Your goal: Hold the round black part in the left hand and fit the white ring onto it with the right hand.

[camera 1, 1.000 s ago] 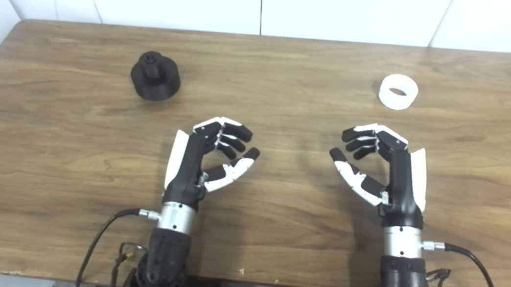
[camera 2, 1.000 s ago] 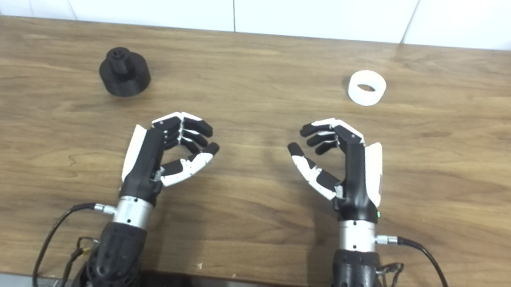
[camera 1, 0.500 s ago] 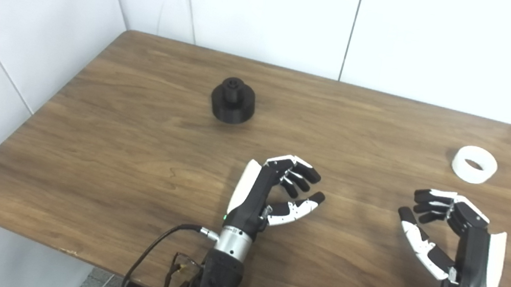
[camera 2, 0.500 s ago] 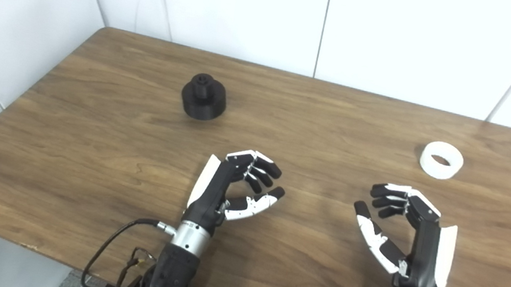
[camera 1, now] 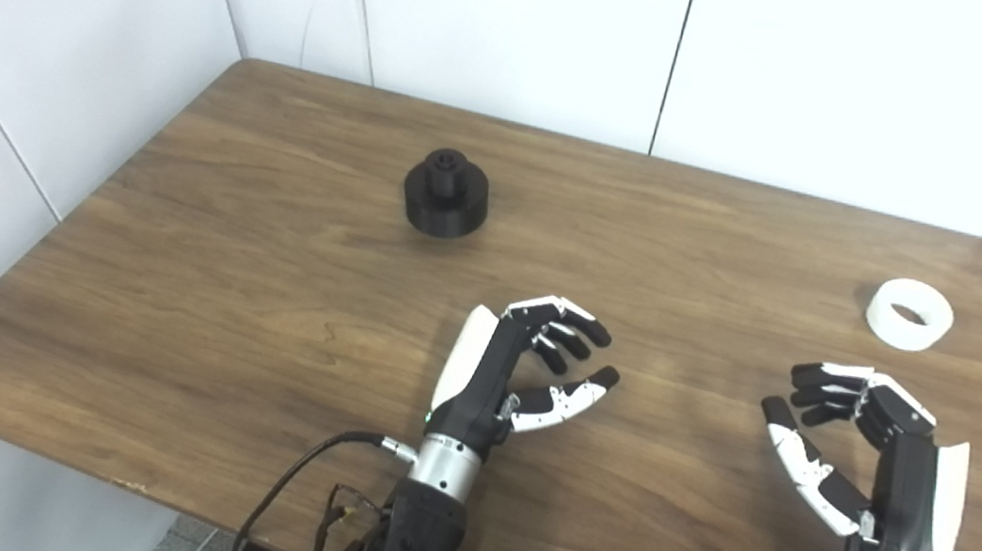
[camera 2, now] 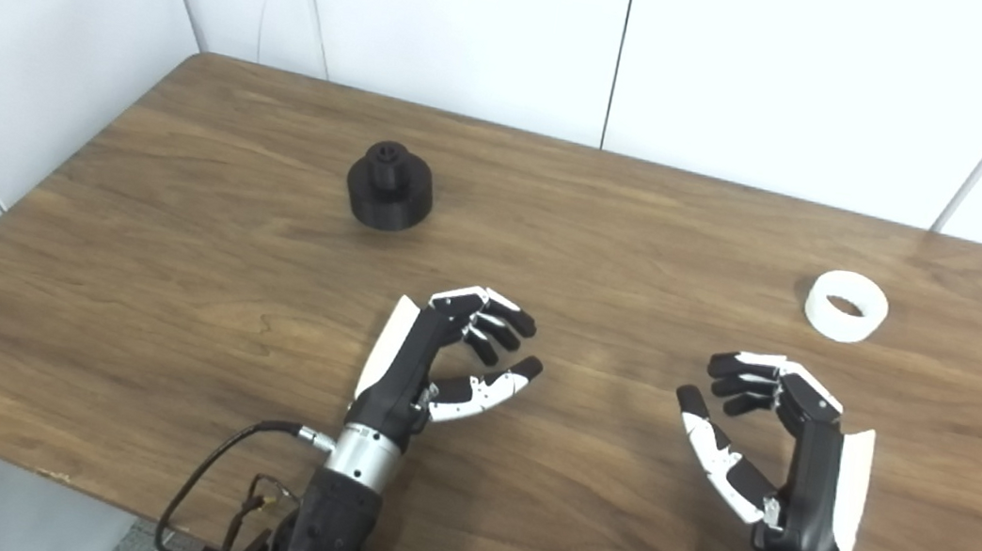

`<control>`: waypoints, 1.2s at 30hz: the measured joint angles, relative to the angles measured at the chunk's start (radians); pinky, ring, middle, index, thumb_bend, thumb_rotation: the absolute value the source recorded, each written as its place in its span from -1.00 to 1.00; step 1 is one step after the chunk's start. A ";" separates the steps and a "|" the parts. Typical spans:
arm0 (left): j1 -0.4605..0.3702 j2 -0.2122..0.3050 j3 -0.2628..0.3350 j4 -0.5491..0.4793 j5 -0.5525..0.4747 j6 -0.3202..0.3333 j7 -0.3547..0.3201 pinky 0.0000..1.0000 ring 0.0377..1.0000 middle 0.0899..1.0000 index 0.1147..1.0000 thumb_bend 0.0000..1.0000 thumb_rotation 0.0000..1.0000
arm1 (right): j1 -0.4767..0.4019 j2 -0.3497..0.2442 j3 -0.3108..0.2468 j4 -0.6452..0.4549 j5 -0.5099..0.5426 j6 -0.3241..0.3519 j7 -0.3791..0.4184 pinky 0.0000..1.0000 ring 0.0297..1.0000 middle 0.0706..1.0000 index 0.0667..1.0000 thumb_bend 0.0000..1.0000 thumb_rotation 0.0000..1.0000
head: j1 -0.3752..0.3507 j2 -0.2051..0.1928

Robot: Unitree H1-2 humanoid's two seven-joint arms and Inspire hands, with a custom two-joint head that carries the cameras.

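Right eye view alone: table's (camera 2: 178, 206) whole left corner; both hands empty, fingers spread.

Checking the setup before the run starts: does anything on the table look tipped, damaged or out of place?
Nothing stands out. The round black part sits upright and the white ring lies flat on the wooden table, well apart. The left hand and right hand are open and hold nothing.

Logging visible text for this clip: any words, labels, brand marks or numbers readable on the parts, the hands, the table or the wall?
None can be read.
Round black part: no marking visible.
White ring: plain.
Left hand and right hand: black and white shells, no legible print.
Table and wall panels: bare, no signs.
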 measured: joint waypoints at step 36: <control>-0.202 0.186 0.212 -0.037 0.111 0.152 0.022 0.78 0.96 0.99 0.80 0.56 -0.23 | -0.008 0.000 -0.007 0.017 -0.002 -0.027 0.005 -0.24 -0.07 0.07 -0.08 0.01 -0.70 | 0.028 -0.017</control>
